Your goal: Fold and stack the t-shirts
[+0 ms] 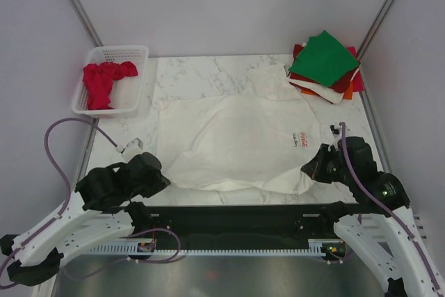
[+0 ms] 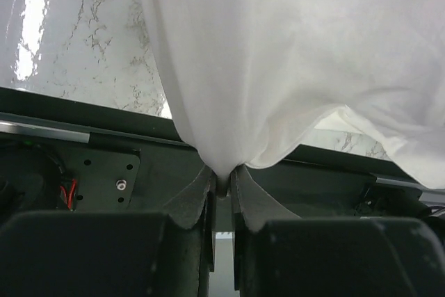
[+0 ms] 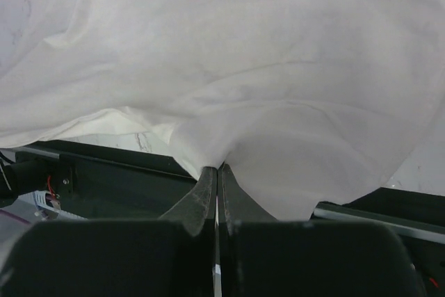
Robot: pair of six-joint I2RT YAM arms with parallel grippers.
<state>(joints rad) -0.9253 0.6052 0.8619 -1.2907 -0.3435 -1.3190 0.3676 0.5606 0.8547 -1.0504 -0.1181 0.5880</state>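
A large cream-white t-shirt (image 1: 236,140) with a small red logo (image 1: 297,138) lies spread over the marble table. My left gripper (image 1: 161,180) is shut on its near left hem, and in the left wrist view the cloth (image 2: 278,67) bunches into the left gripper (image 2: 222,175). My right gripper (image 1: 311,169) is shut on the near right hem. The right wrist view shows the cloth (image 3: 243,67) pinched in the right gripper (image 3: 217,170). Folded t-shirts (image 1: 325,66), green on top of dark red, orange and white, are stacked at the far right. A red t-shirt (image 1: 104,83) lies crumpled in the basket.
A white lattice basket (image 1: 135,52) stands at the far left corner of the marble table (image 1: 195,78). A black rail (image 1: 229,220) runs along the near table edge between the arm bases. Metal frame posts rise at the two far corners.
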